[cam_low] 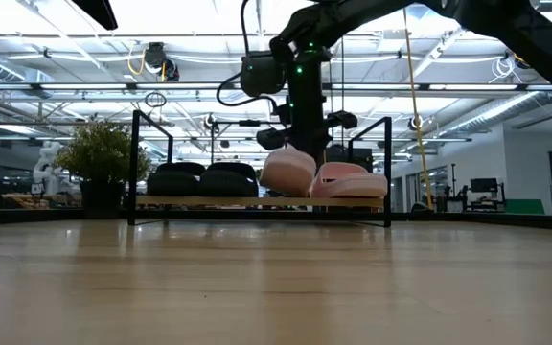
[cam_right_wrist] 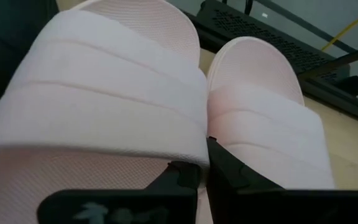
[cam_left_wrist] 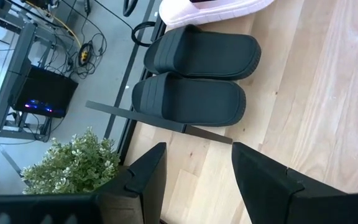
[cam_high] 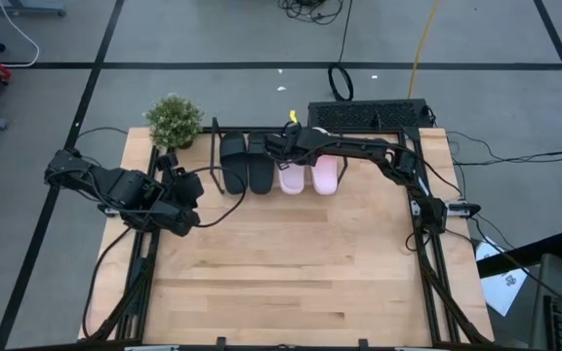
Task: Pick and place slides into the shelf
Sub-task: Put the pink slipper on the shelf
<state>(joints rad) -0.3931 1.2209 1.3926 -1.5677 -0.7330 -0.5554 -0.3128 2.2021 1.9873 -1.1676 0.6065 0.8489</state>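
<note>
The shelf [cam_high: 215, 132] stands at the table's far edge, and its light board [cam_low: 257, 201] carries all the slides. The two black slides [cam_high: 247, 164] [cam_left_wrist: 194, 78] lie flat on its left half. One pink slide [cam_high: 326, 174] [cam_low: 351, 180] lies flat on the right. The other pink slide [cam_high: 291, 177] [cam_low: 287, 170] sits tilted between it and the black pair. My right gripper [cam_high: 281, 146] [cam_right_wrist: 205, 163] reaches over the shelf and is shut on that tilted slide. My left gripper [cam_high: 191, 185] [cam_left_wrist: 199, 147] is open and waits left of the shelf, touching nothing. My right gripper pinches the tilted pink slide between its two fingers [cam_right_wrist: 225, 168]. The hold is at the strap's side edge [cam_right_wrist: 194, 149], on the side facing the other pink slide. It comes from above, pointing down. The slide sits tilted with one end raised above the board [cam_low: 300, 199]; I cannot tell whether it touches the board.
A potted plant [cam_high: 174, 119] stands at the table's far left corner beside the shelf. A black perforated panel [cam_high: 369, 112] lies behind the shelf. The wide wooden tabletop [cam_high: 291, 273] stretches toward the near edge. Cables run along the right frame [cam_high: 427, 214].
</note>
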